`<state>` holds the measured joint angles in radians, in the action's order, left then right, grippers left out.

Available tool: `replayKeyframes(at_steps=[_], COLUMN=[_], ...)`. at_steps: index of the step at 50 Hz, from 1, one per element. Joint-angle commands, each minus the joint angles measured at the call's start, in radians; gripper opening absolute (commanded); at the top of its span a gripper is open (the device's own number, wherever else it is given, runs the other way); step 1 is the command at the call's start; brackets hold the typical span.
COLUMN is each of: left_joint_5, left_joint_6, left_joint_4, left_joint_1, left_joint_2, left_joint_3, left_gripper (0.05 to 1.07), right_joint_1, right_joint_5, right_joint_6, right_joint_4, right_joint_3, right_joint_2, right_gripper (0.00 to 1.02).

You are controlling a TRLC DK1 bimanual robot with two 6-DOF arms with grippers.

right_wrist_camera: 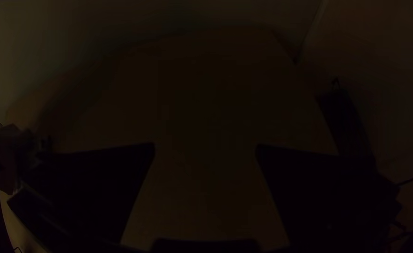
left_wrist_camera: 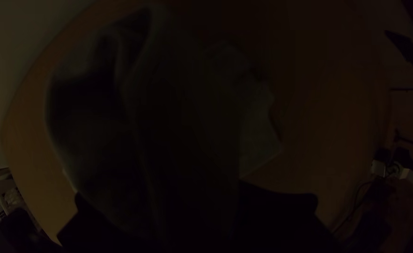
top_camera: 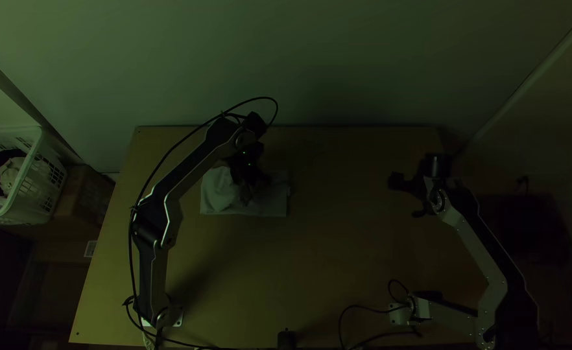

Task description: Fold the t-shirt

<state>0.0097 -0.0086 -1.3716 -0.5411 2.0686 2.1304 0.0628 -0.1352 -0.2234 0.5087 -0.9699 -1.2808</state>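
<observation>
The pale t-shirt (top_camera: 216,194) lies in a small, roughly rectangular bundle on the table's far left part, rumpled at its left and flatter at its right. My left gripper (top_camera: 248,186) is over the middle of it, hiding part of the cloth. A raised fold of the t-shirt (left_wrist_camera: 258,140) stands up close in the left wrist view, where my left gripper (left_wrist_camera: 196,206) is shut on it. Well to the right of the cloth, my right gripper (top_camera: 407,197) is open above the table; in its own wrist view the right gripper (right_wrist_camera: 205,149) has nothing between its fingers.
Bare wooden table (top_camera: 338,246) lies between the cloth and the right arm. A white basket (top_camera: 39,178) with cloth in it stands off the table's left side, beside a cardboard box (top_camera: 85,194). Cables (top_camera: 364,308) run along the near edge by the right arm's base.
</observation>
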Motion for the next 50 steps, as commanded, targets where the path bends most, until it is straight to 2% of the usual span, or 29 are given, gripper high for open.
replayKeyframes(at_steps=[1, 2, 3, 4, 5, 13, 22, 35, 50], left_joint_5=[-0.004, -0.004, -0.004, -0.004, -0.004, 0.006, 0.007, 0.105, 0.113], left_joint_6=[-0.024, -0.024, -0.024, -0.025, -0.027, -0.094, -0.114, -0.111, -0.073], left_joint_4=[-0.021, -0.021, -0.021, -0.017, -0.015, 0.062, 0.126, 0.144, 0.299], left_joint_1=[-0.037, -0.045, -0.048, -0.053, -0.059, -0.129, -0.146, -0.054, 0.102], left_joint_2=[0.051, 0.056, 0.064, 0.070, 0.074, 0.051, -0.004, -0.094, -0.297], left_joint_3=[0.071, 0.071, 0.076, 0.082, 0.086, 0.114, 0.112, 0.079, -0.092], left_gripper=[0.47, 0.69, 0.98, 1.06, 1.02, 1.03, 1.03, 1.03, 1.03], right_joint_1=[-0.004, -0.004, -0.004, -0.004, -0.004, 0.003, 0.020, 0.023, 0.025], right_joint_5=[-0.001, -0.003, -0.001, -0.003, -0.001, -0.001, -0.001, -0.003, -0.003], right_joint_6=[-0.002, -0.004, -0.004, -0.002, -0.004, -0.005, -0.014, 0.007, 0.121], right_joint_4=[-0.021, -0.022, -0.024, -0.024, -0.024, -0.045, -0.052, -0.053, -0.159], right_joint_3=[0.034, 0.036, 0.039, 0.040, 0.042, 0.063, 0.066, 0.014, -0.073], right_joint_2=[0.020, 0.021, 0.020, 0.020, 0.020, 0.018, 0.011, 0.024, 0.124], right_gripper=[0.99, 0.99, 0.99, 0.99, 0.99, 0.99, 0.99, 0.99, 0.99])
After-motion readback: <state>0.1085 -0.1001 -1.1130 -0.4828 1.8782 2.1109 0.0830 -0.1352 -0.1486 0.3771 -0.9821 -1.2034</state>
